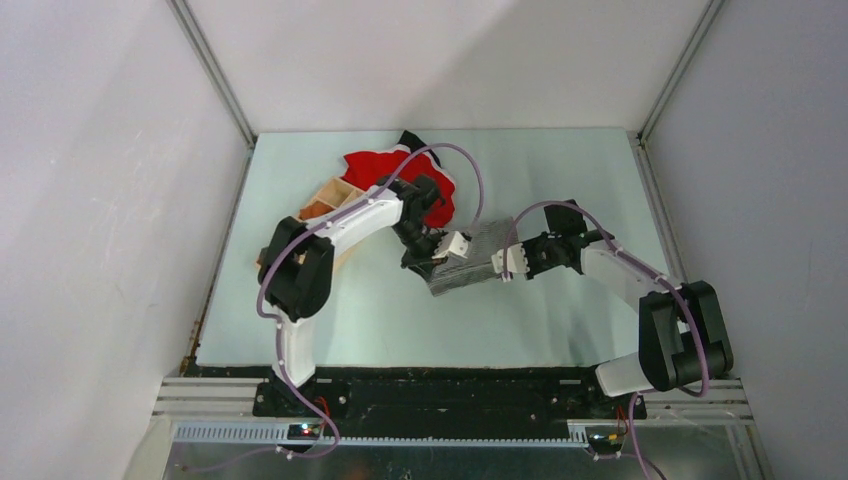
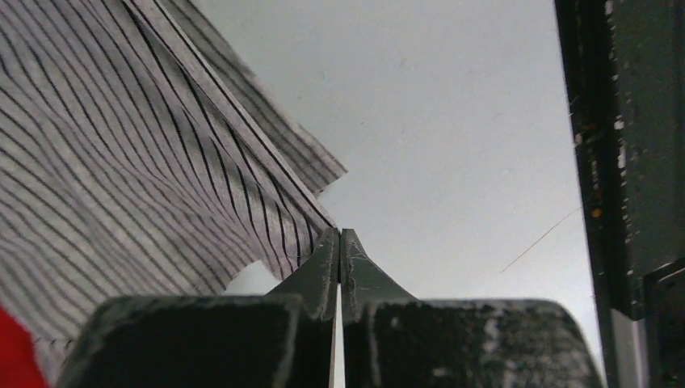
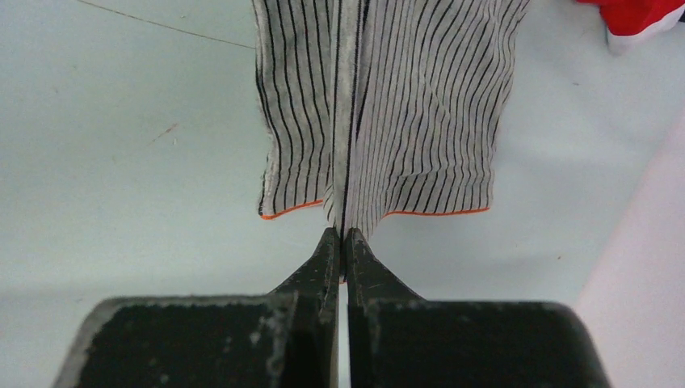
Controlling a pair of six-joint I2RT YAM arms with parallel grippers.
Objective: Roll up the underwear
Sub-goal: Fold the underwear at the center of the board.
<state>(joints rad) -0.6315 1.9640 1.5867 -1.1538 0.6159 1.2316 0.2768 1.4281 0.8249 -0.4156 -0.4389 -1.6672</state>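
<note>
Right gripper point(image 1: 506, 262) point(image 3: 340, 234): fingers pressed together with no gap showing, pinching the striped cloth where a dark seam runs straight into the tips, beside the orange-stitched hem.
Left gripper point(image 1: 443, 254) point(image 2: 340, 234): fingers likewise pressed tight, nipping a corner of the same cloth, its banded edge meeting the left fingertip.
Underwear point(image 1: 478, 250) point(image 2: 121, 162) point(image 3: 388, 105): grey-and-white, finely striped, near the middle of the table, spread between the two grippers and held at opposite edges; in the left wrist view raised off the surface at the pinched corner, a shadow beneath; in the right wrist view creased along the seam, spreading away from the fingers. Whether the rest lies flat: cannot tell.
Table point(image 1: 560, 180): pale green top, white walls on three sides.
Wooden box point(image 1: 330, 200): far left of the table, behind the left arm's elbow, partly hidden by it.
Red cloth point(image 1: 385, 170) point(image 2: 16, 356) point(image 3: 638, 12): bunched at the far side, just beyond the box, with dark trim at its far edge, near the underwear but apart from it in the top view.
</note>
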